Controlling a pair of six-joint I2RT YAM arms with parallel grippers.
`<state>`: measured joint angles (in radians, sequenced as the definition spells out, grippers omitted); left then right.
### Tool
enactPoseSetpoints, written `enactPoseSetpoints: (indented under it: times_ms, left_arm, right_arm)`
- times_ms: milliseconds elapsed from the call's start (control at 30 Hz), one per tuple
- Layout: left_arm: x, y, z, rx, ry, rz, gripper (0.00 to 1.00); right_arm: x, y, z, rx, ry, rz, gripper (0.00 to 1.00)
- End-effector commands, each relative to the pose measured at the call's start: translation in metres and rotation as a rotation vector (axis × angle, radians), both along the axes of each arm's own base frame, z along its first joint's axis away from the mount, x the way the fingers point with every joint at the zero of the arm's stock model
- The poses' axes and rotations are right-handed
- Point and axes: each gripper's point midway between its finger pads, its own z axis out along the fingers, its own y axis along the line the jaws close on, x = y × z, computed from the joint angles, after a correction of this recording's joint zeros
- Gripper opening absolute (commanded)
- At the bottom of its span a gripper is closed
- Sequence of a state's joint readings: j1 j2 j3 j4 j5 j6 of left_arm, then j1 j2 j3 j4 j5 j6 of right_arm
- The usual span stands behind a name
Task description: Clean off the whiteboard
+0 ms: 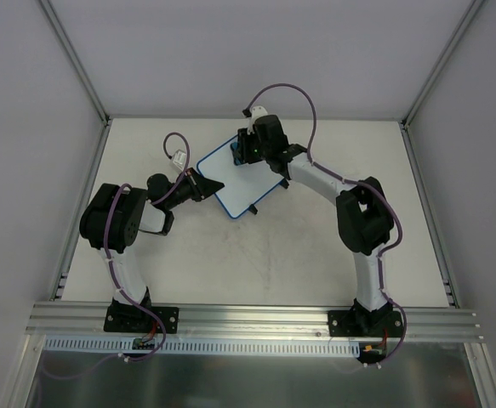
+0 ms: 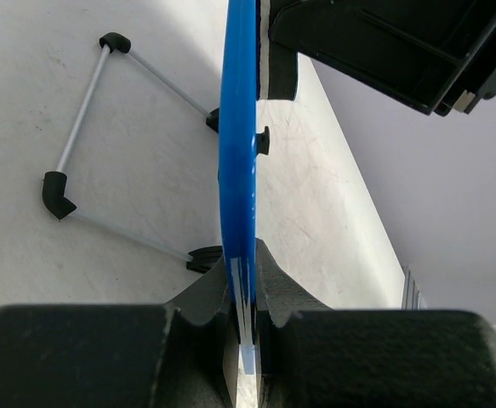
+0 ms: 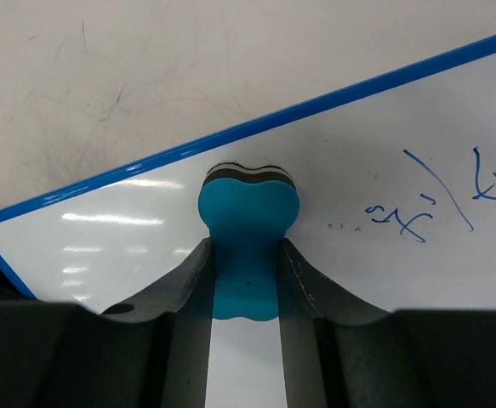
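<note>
The whiteboard [image 1: 241, 189], white with a blue rim, lies tilted at the table's middle back. My left gripper [image 1: 205, 184] is shut on its left rim, seen edge-on in the left wrist view [image 2: 239, 170]. My right gripper [image 1: 249, 151] is shut on a small teal eraser [image 3: 248, 225] and presses it on the board face [image 3: 128, 246] near the far rim. Blue writing [image 3: 439, 204] shows on the board to the right of the eraser.
The board's wire stand with black feet [image 2: 56, 191] sits on the white table below the board. Grey walls and metal frame posts [image 1: 77, 59] enclose the table. An aluminium rail [image 1: 256, 319] runs along the near edge.
</note>
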<state>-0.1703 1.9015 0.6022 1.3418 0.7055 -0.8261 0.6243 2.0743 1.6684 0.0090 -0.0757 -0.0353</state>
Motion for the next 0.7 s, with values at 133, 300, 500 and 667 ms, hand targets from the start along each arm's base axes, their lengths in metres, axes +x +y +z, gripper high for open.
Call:
enactPoseSetpoints:
  times_ms: [133, 300, 500, 667]
  left_arm:
    - [-0.017, -0.013, 0.064, -0.026, -0.378, -0.085, 0.0]
    - [-0.019, -0.014, 0.064, -0.026, -0.378, -0.09, 0.0]
    - [-0.019, -0.013, 0.064, -0.023, -0.383, -0.088, 0.0]
    - [-0.02, -0.014, 0.064, -0.022, -0.384, -0.092, 0.0]
  right_arm:
    - [0.025, -0.045, -0.026, 0.053, 0.135, -0.179, 0.0]
    - [0.028, -0.073, -0.04, 0.042, 0.179, -0.265, 0.0]
    - [0.026, -0.096, -0.06, 0.018, 0.257, -0.345, 0.0]
    - [0.026, -0.116, -0.073, 0.008, 0.292, -0.421, 0.0]
